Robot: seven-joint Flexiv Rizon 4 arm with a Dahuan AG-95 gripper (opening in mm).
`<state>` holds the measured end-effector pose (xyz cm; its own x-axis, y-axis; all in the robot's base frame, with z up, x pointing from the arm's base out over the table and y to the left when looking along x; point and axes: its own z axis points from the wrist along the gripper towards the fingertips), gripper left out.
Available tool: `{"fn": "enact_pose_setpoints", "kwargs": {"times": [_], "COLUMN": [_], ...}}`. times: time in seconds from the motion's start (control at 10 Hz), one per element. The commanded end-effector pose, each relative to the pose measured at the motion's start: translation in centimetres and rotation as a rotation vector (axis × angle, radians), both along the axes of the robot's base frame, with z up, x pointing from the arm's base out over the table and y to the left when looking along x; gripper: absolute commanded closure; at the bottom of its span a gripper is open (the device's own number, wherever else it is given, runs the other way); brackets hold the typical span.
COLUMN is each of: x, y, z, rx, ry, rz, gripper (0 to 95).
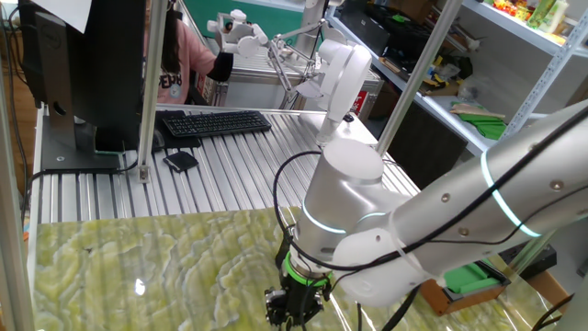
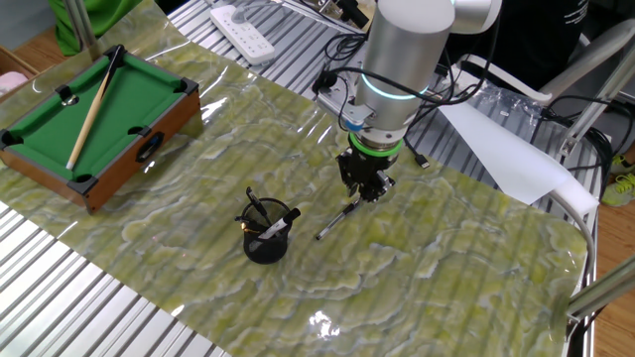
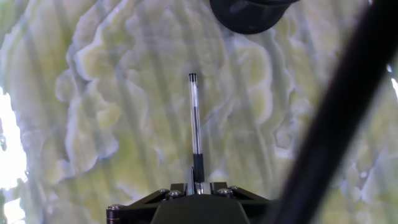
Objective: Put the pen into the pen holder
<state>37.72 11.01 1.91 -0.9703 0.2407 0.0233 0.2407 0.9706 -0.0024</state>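
Note:
The pen (image 3: 195,124) is slim and dark with a lighter barrel. It points away from my hand toward the pen holder (image 3: 249,15) at the top edge of the hand view. My gripper (image 3: 198,185) is shut on the pen's near end, with both fingers pressed against it. In the other fixed view the gripper (image 2: 363,190) stands low over the green marbled mat. There the pen (image 2: 335,220) slants down-left from it toward the black mesh pen holder (image 2: 266,238), which holds dark pens. In one fixed view the gripper (image 1: 289,311) is at the bottom edge, and pen and holder are out of view.
A wooden toy pool table (image 2: 99,119) with a tan cue (image 2: 91,107) stands at the mat's far left. A white power strip (image 2: 248,20) and cables lie behind the arm. A white sheet (image 2: 506,149) lies to the right. A keyboard (image 1: 216,122) and monitor stand beyond the mat.

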Motion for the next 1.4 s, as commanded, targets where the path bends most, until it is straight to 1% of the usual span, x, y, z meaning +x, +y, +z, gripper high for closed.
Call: {"fn": "enact_pose_setpoints", "kwargs": {"times": [0.1,0.4,0.6,0.7,0.9,1.1,1.4], "x": [0.1,0.1,-0.3,-1.0,-1.6,-1.6,-1.5], "y": [0.0,-0.2,-0.2,-0.1,0.0,0.0,-0.2], "z": [-0.3,-0.7,-1.1,-1.5,-1.8,-1.8,-2.0], "rx": [-0.002,-0.001,-0.002,-0.003,-0.001,0.003,0.008], "ry": [-0.005,-0.006,-0.005,-0.008,-0.013,-0.019,-0.020], "rz": [0.000,0.000,-0.006,-0.014,-0.017,-0.014,-0.011], "gripper": [76.0,76.0,76.0,76.0,76.0,76.0,76.0]}}
